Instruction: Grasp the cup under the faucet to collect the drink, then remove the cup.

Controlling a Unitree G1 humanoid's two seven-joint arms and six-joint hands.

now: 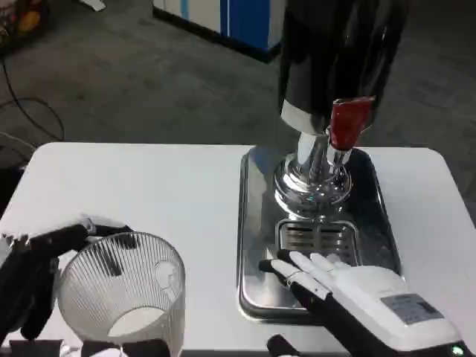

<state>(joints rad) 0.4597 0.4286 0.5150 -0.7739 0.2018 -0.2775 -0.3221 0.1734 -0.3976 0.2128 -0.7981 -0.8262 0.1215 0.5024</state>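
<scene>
— Right, where's the cup (123, 294) sitting for you?

— Low on the left of my view, near the front edge of the bench (149, 186), upright, mouth open to the camera. My left hand (33, 279) grips it: dark fingers wrap the rim on the far side and more show at its base.

— And the faucet?

— Up and to the right of the cup. The red tap handle (348, 123) hangs off the black dispenser (335, 52), above the slotted grate (316, 238) in the steel drip tray (253, 223). So, as I judge it, the cup has to travel rightward and away from me, keeping its axis vertical, and land on that grate.

— Anything in the way?

— My right hand (338, 282). It hovers over the tray's near end, fingers spread toward the grate, holding nothing. The left hand is the one with the cup; the right is nearer the tap. The bench between cup and tray is bare white, but I'd lift over the tray's raised lip.
</scene>
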